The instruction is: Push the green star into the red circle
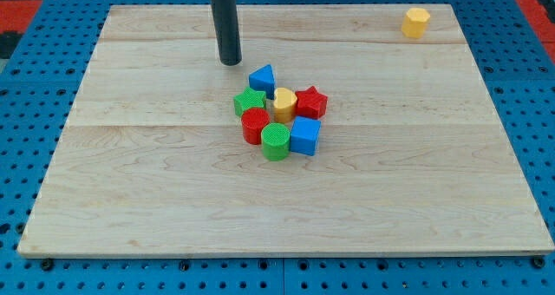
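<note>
Seven blocks cluster mid-tabletop [130,182] — green star [250,101] at the view's left, touching red circle [255,125] just below it. My tip [230,62] rests above-left, apart from both. No claw fitted — state cannot be told.

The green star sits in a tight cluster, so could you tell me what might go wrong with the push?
1. The green star already seems to touch the red circle; pushing may shove both into the green circle.
2. My tip stands above-left, near the blue triangle, and could clip it.
</note>
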